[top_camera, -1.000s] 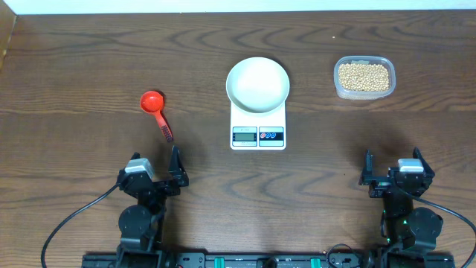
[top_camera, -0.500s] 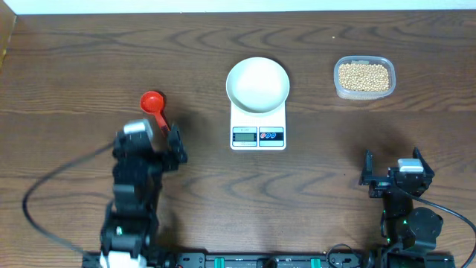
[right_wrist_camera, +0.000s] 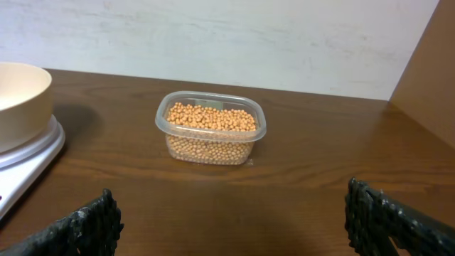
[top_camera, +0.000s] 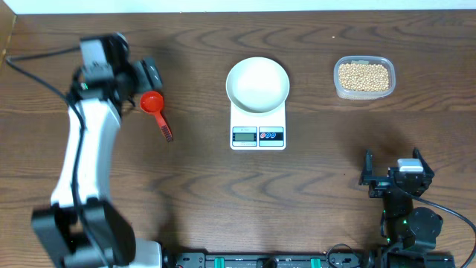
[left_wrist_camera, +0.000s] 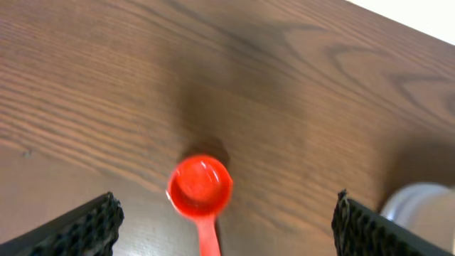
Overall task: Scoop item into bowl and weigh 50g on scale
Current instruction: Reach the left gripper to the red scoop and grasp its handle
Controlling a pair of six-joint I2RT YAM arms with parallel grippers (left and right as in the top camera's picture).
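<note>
Left wrist: left gripper (left_wrist_camera: 226,224) wide open above red scoop (left_wrist_camera: 200,186), prob lining up grab. Right gripper (right_wrist_camera: 234,220) also wide, parked facing tub (right_wrist_camera: 211,151) w/ beans (right_wrist_camera: 210,117).

Empty white bowl (top_camera: 257,83) sits on white scale (top_camera: 258,135); beige beans (top_camera: 364,76) fill a clear tub (top_camera: 336,79).
</note>
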